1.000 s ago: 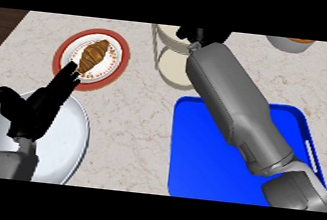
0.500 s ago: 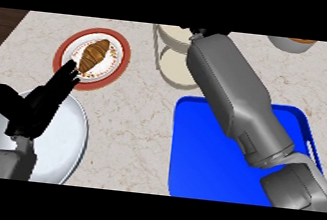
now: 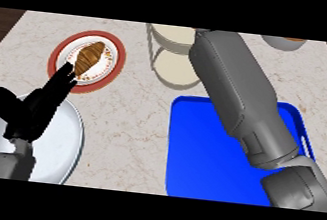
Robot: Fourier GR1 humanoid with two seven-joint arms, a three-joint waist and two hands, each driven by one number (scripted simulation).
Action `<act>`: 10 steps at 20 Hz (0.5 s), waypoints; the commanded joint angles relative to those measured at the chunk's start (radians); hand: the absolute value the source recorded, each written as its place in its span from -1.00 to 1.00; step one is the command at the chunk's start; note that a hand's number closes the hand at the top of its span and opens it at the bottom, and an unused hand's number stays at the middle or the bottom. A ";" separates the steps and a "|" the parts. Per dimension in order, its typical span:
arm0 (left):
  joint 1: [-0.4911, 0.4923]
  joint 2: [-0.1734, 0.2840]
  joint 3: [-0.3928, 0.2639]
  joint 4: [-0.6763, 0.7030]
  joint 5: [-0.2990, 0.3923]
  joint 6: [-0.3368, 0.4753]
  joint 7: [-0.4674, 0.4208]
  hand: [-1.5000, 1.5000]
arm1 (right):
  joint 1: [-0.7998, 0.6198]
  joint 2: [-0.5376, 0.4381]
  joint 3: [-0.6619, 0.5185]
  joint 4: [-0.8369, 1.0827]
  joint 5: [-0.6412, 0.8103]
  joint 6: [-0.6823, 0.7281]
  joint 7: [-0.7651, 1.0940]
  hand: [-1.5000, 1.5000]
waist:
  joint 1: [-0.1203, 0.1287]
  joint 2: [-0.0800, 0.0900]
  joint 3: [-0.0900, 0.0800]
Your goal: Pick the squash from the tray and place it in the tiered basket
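Kitchen: marble counter (image 3: 135, 124), food on plate (image 3: 109, 71), tiered basket (image 3: 174, 53).

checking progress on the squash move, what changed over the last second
The right forearm reached further up the view toward the tiered basket; its hand, seen a second ago above the basket, is now out of sight. No squash shows. The left hand, blue tray, pastry plate and grey plate stayed put.

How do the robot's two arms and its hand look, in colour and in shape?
Both forearms are grey. The right forearm is thick and boxy with rounded edges, ending in a bulkier grey segment near the lower edge. The left forearm is a grey casing bearing a small dark marking. The left hand is black, with slim fingers.
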 commanded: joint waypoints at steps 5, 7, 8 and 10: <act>0.022 -0.005 0.019 -0.030 -0.009 0.044 0.053 0.00 | 0.069 -0.016 -0.059 -0.146 0.123 -0.216 0.110 -1.00 | -0.061 -0.024 -0.001; 0.068 0.015 0.045 -0.019 0.001 0.021 0.007 0.00 | 0.112 -0.022 -0.082 -0.203 0.187 -0.209 0.143 -1.00 | -0.071 -0.028 -0.001; 0.064 0.016 0.059 0.032 0.005 0.010 -0.031 0.00 | 0.142 -0.009 -0.083 -0.255 0.214 -0.171 0.159 -1.00 | -0.088 -0.031 -0.002; 0.094 0.001 0.036 -0.032 0.005 0.019 0.010 0.00 | 0.195 -0.026 -0.094 -0.376 0.225 -0.115 0.168 -1.00 | -0.098 -0.040 -0.001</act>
